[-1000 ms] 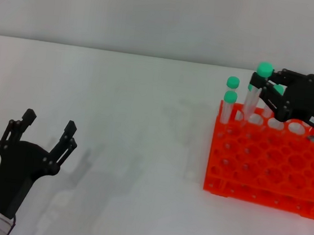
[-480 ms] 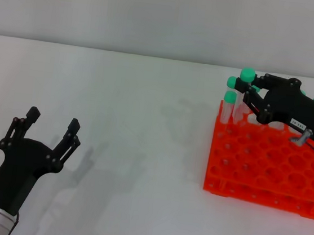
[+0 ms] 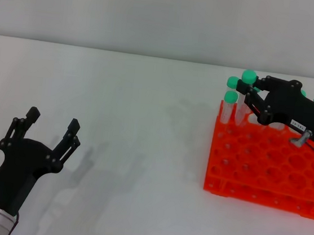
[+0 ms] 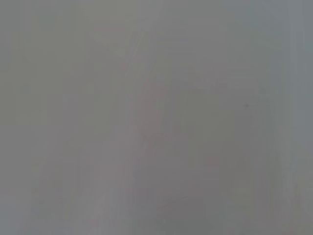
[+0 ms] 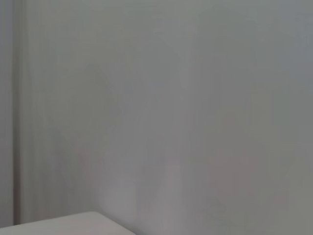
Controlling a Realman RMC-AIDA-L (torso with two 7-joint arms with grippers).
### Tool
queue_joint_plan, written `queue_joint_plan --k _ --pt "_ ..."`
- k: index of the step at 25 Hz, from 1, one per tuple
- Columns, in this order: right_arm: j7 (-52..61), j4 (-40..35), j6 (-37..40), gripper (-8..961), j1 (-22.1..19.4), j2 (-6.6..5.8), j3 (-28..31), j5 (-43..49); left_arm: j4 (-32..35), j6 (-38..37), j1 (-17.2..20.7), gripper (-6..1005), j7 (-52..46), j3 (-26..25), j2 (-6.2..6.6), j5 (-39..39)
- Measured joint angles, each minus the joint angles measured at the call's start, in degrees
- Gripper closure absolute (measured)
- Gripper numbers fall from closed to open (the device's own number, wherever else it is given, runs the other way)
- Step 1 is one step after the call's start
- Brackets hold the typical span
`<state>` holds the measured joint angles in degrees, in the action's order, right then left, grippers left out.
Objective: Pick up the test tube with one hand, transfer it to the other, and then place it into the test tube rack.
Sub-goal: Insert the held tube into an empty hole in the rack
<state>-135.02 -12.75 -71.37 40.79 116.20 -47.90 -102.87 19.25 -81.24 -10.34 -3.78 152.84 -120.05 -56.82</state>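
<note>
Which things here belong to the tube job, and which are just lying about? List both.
In the job:
- test tube, held by the right end effector over the rack's far left corner
- test tube rack
- left end effector, open, idle

Lying about:
- other green-capped tubes already standing in the rack
- white table

Only marking in view: small white label [image 3: 298, 124] on body of right tool [image 3: 252, 92], dark characters on it too small to read. No legible text, brand, number or sign on rack [image 3: 265, 164], tube caps, left tool [image 3: 50, 122] or bench [image 3: 133, 126]. Both wrist views: blank grey, no writing.
</note>
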Motion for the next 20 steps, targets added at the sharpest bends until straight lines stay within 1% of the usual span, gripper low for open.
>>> queue_joint_plan --k 12,20 --pt "-0.3 0.1 1.9 663 -0.4 0.00 -0.3 -0.8 0.0 0.0 0.0 146 -0.5 0.1 0.00 0.3" --pt "-3.0 2.4 2.5 650 -0.3 -0.01 -0.1 -0.8 0.0 -0.1 0.1 147 -0.5 0.1 0.00 0.3"
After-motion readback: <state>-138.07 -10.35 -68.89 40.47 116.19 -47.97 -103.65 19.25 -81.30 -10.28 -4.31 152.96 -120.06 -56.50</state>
